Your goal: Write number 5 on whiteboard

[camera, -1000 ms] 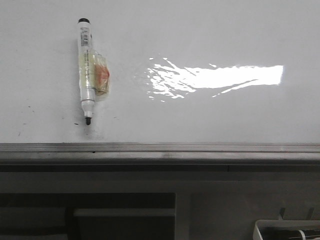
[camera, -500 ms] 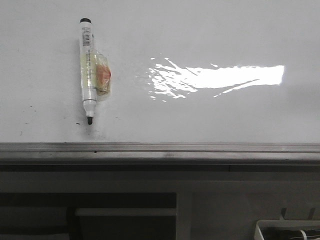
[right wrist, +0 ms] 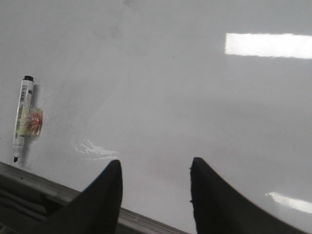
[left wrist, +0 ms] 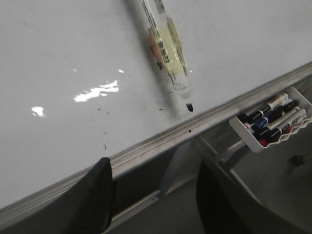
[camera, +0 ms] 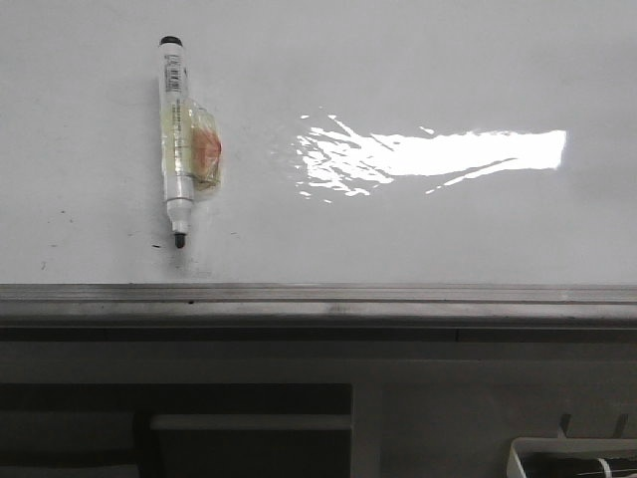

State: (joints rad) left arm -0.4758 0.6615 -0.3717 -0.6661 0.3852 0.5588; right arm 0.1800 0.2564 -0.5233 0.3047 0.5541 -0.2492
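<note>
Front view: glossy whiteboard [camera: 418, 60], apparently unmarked besides specks.

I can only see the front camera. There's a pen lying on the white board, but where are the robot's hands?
Observer: They are outside your view. The left gripper hangs over the grey rim of the whiteboard, its fingers apart and empty.
Operator: What about the other hand?
Observer: The right gripper is over the board too, fingers apart and holding nothing. The marker lies well off to one side of it.
Operator: What's the white thing in my bottom corner?
Observer: It is a small tray below the board's rim, holding several spare markers.
</note>
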